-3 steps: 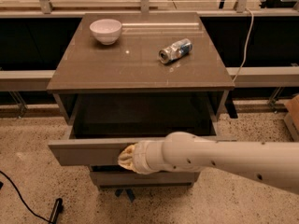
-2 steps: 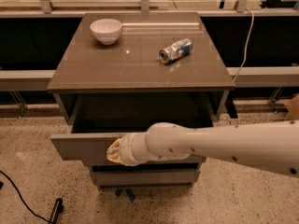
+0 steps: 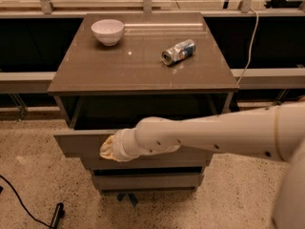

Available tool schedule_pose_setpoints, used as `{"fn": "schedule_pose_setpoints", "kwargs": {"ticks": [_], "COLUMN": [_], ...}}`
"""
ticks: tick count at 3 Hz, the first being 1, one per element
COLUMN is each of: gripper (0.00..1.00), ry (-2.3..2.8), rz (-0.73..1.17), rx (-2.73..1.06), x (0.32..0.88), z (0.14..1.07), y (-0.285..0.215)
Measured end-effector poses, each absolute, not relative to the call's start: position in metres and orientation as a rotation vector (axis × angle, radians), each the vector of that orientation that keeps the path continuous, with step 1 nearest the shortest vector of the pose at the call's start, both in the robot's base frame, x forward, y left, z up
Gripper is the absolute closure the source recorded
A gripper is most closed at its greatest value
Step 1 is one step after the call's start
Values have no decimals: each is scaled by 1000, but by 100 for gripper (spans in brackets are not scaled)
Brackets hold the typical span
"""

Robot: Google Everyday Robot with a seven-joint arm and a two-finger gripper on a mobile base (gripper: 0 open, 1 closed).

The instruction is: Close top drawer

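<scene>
The top drawer (image 3: 76, 142) of the grey-brown cabinet stands partly pulled out, its dark interior showing under the cabinet top. Its flat front panel faces me. My gripper (image 3: 107, 148) sits at the end of the white arm that reaches in from the right, and it is pressed against the left-middle of the drawer's front panel. The arm covers much of the panel's right half.
A white bowl (image 3: 107, 31) and a crushed can (image 3: 178, 52) lying on its side rest on the cabinet top (image 3: 143, 66). Two lower drawer fronts (image 3: 147, 180) sit below. A black cable (image 3: 24, 209) runs over the speckled floor at the left.
The arm has swung left along the drawer front, and the drawer has slid in somewhat toward the cabinet.
</scene>
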State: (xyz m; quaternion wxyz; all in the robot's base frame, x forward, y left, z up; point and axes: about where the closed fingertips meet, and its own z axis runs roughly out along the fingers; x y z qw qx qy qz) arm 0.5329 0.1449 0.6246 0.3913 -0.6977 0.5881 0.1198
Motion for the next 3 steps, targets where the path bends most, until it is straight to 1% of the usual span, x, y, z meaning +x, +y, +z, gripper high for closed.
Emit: {"fn": "schedule_pose_setpoints", "kwargs": {"ticks": [1, 2, 3], "gripper": [100, 100, 100], "ry": [1502, 1521, 1530], "rz": [308, 322, 324], "rx": [-1766, -1726, -1711], "x": [543, 575, 585], "z": [622, 619, 619], "y": [151, 163, 167]}}
